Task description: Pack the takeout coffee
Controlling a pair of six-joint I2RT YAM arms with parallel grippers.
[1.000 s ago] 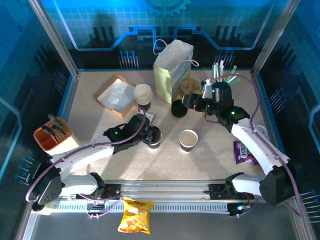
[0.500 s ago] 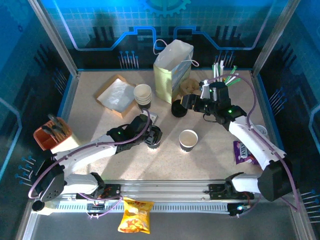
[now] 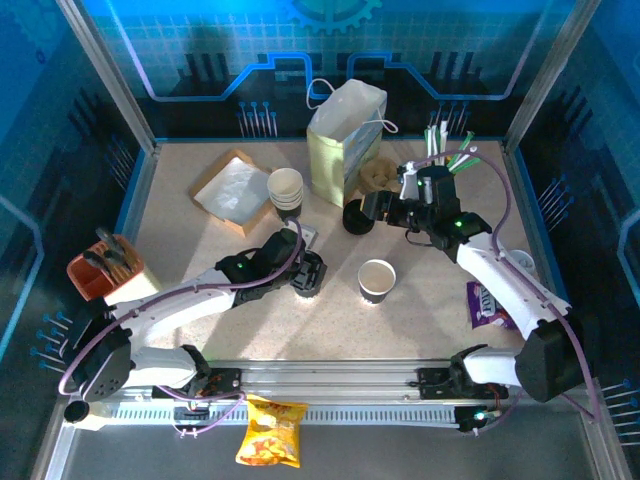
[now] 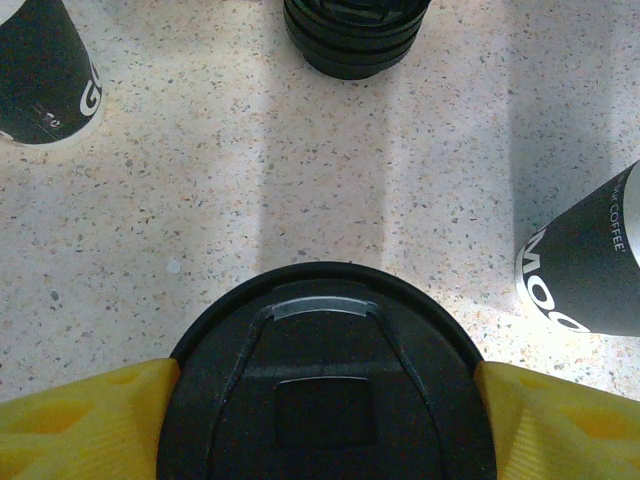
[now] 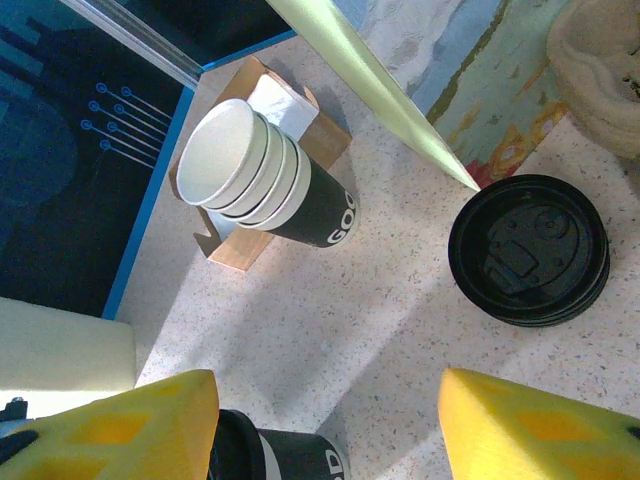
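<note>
Top external: the coffee [image 3: 309,277], a small cup with a black lid, stands on the table left of centre, well apart from the paper bag [image 3: 345,130] at the back. The left gripper [image 3: 306,272] sits around it. The right gripper [image 3: 382,208] hovers just beside the stack of lids [image 3: 354,218], and an open cup [image 3: 377,280] stands near the coffee.

Left wrist: the yellow fingers [image 4: 90,425] flank the lid [image 4: 322,390] at its rim on both sides. I cannot tell whether they press on it or only stand beside it.

Right wrist: the right gripper [image 5: 328,385] is spread wide with nothing between its fingers.

Risks, as I judge them: a loose or lid-only hold could pop the lid or tip the cup. A swing toward the bag could knock over the open cup.
</note>
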